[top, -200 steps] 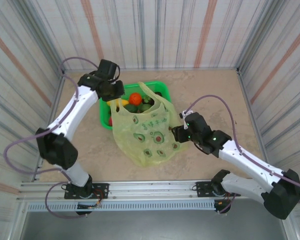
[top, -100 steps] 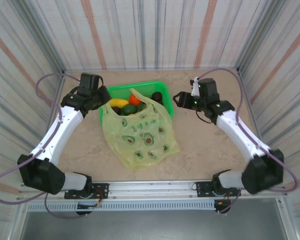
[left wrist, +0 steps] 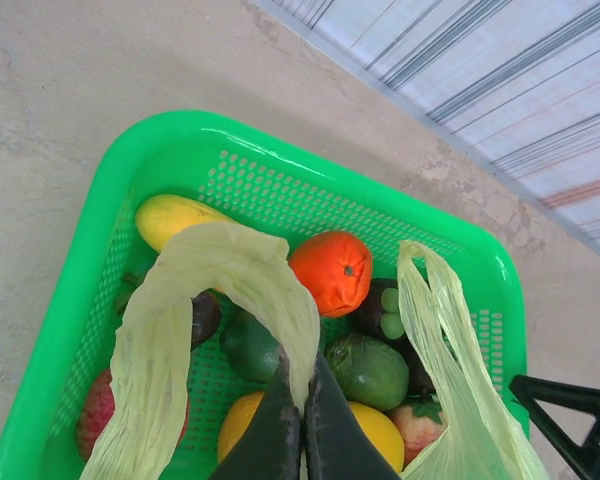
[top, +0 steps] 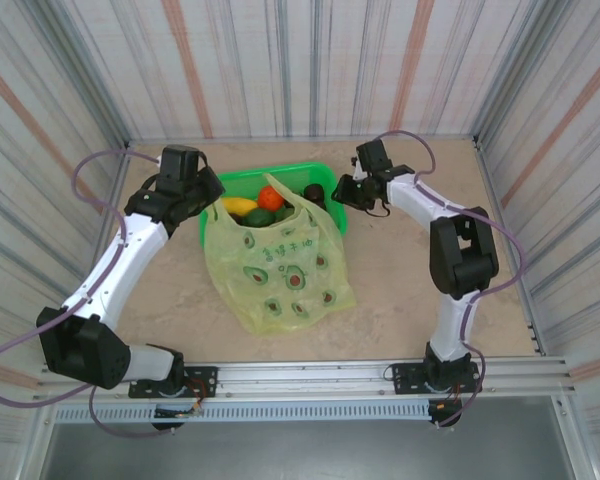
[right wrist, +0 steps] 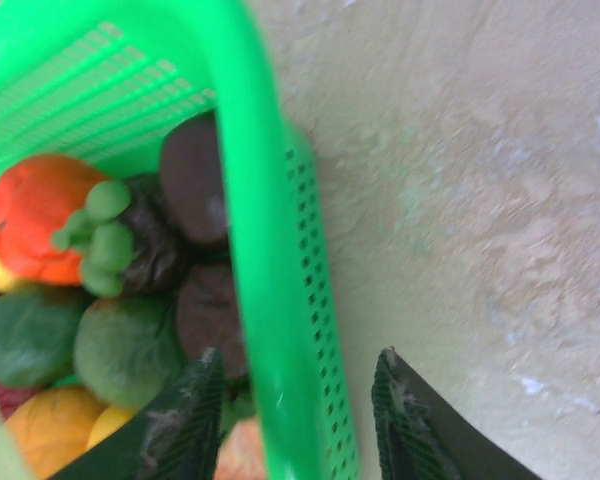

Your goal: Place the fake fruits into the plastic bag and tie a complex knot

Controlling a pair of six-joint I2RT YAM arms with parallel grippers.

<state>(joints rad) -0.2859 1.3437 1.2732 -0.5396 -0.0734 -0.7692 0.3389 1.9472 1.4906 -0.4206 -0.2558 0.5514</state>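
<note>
Two changes since half a second ago: the right arm (top: 460, 255) is folding in at the elbow, and the right gripper (right wrist: 298, 362) is now straddling the right wall of the green basket (top: 325, 172), jaws standing wide apart and gripping nothing. The left gripper (left wrist: 298, 378) is staying pinched tight on one handle loop of the plastic bag (top: 280, 275), which is lying just in front of the basket, while the fake fruits (left wrist: 330, 272) are sitting in the basket. A beige mottled table (top: 420, 300) is bearing everything, with striped wall panels (top: 310, 70) enclosing three sides.
</note>
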